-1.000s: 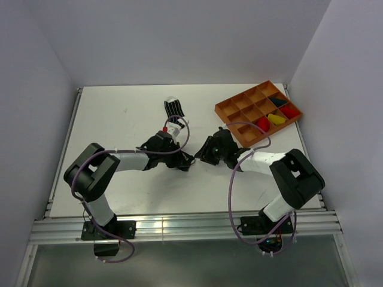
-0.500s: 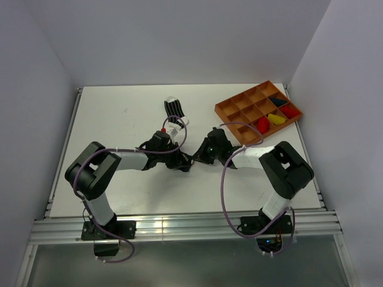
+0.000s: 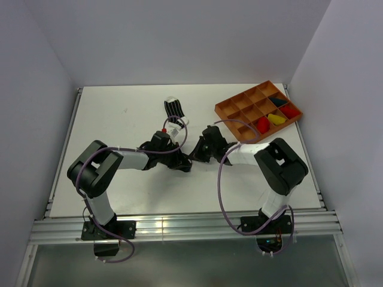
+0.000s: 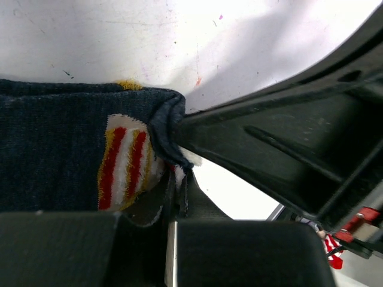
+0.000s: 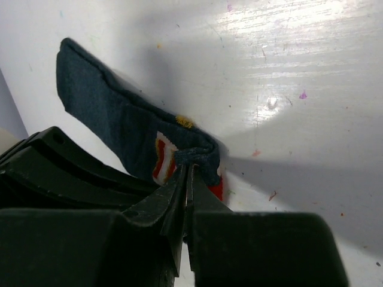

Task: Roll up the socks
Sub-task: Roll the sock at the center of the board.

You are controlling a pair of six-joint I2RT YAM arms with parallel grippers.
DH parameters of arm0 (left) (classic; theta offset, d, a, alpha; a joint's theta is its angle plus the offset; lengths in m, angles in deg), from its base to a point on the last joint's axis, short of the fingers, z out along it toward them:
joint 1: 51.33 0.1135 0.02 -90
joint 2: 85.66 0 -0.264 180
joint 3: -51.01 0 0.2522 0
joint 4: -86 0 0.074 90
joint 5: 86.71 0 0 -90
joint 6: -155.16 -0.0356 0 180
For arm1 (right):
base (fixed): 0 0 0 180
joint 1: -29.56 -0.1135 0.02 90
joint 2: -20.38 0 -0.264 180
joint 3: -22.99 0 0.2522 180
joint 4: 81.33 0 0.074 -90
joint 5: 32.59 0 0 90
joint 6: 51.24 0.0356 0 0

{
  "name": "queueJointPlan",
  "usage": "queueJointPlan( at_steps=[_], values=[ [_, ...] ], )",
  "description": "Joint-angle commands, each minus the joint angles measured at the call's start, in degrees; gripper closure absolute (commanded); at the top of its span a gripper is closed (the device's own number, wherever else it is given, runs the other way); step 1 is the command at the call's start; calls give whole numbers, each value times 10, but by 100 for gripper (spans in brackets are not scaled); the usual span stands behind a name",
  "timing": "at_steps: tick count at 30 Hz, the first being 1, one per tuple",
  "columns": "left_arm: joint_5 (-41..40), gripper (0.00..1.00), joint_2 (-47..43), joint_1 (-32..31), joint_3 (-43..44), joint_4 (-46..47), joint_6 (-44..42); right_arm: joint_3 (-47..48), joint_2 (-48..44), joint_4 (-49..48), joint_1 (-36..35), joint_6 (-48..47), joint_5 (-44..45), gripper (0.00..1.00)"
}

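Right wrist view shows the right claw (image 5: 187,200) shut but empty, its tips against the folded cuff end of the navy sock (image 5: 108,107). The sock's long axis runs away up-left, flat on the white tabletop (image 5: 287,72) near its middle. The left claw (image 4: 173,236), facing it, is clamped on the same fold. The knit is soft and limp, with a red-yellow-white patch; both arms are equally near.

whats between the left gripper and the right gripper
The dark navy fabric sock: its folded edge is pinched by the left gripper and touched by the right gripper, seen in both wrist views.
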Motion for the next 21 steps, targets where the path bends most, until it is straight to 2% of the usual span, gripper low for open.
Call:
queueJointPlan(
  at_steps=[1, 4, 9, 11, 21],
  values=[
    [6, 94, 11, -1, 0, 1, 7, 36, 22, 15, -9, -12, 4, 92],
    [-2, 93, 9, 0, -4, -3, 9, 46, 34, 37, -9, -19, 9, 88],
    [-8, 100, 7, 5, -7, -10, 7, 55, 9, 79, -9, -43, 32, 70],
    [-8, 100, 8, 5, -6, -15, 7, 69, -1, 98, -9, -57, 54, 68],
    [-23, 100, 7, 7, -5, -36, 3, 120, 21, 175, -14, -100, 73, 69]
  ],
)
